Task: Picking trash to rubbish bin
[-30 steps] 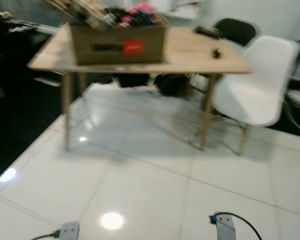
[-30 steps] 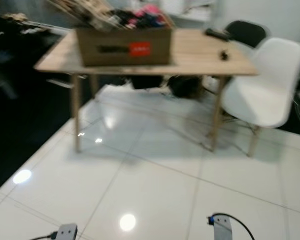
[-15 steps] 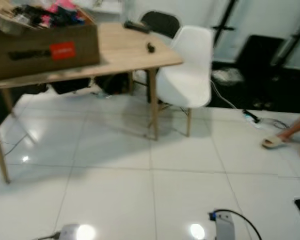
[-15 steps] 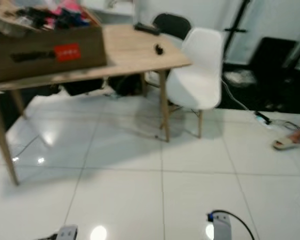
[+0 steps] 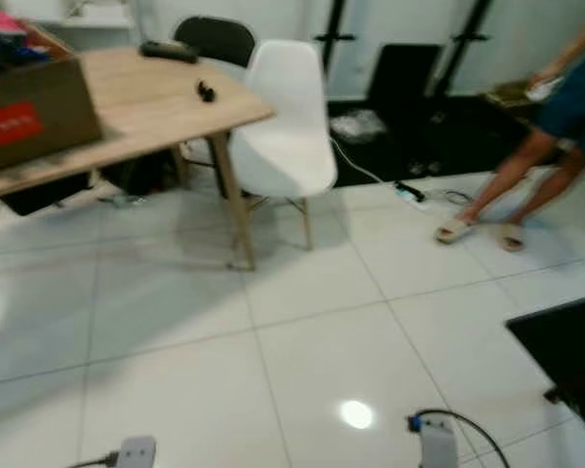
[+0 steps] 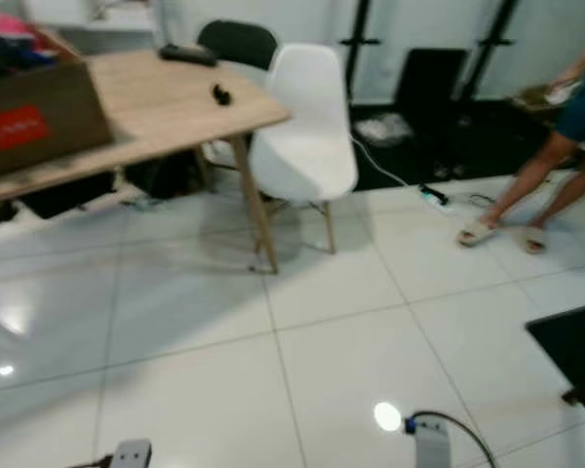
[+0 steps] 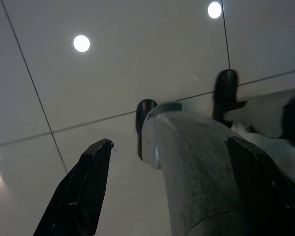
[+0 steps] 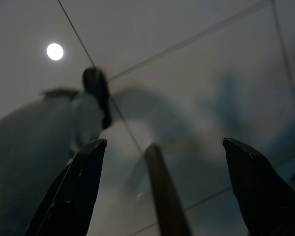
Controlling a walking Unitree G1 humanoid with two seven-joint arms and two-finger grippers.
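Both grippers, left (image 7: 169,187) and right (image 8: 162,189), hang spread and empty over bare floor (image 5: 312,341), so I can't yet judge any trash's grip.

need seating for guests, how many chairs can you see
2: a white chair at the wooden table's near corner, and a black chair behind the table, partly hidden. Others may sit out of frame.

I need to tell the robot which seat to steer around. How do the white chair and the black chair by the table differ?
The white chair is pale, in full view, and stands at the wooden table's near corner. The black chair is dark and sits behind the table's far side, with just its backrest visible. Both are drawn up close to the table.
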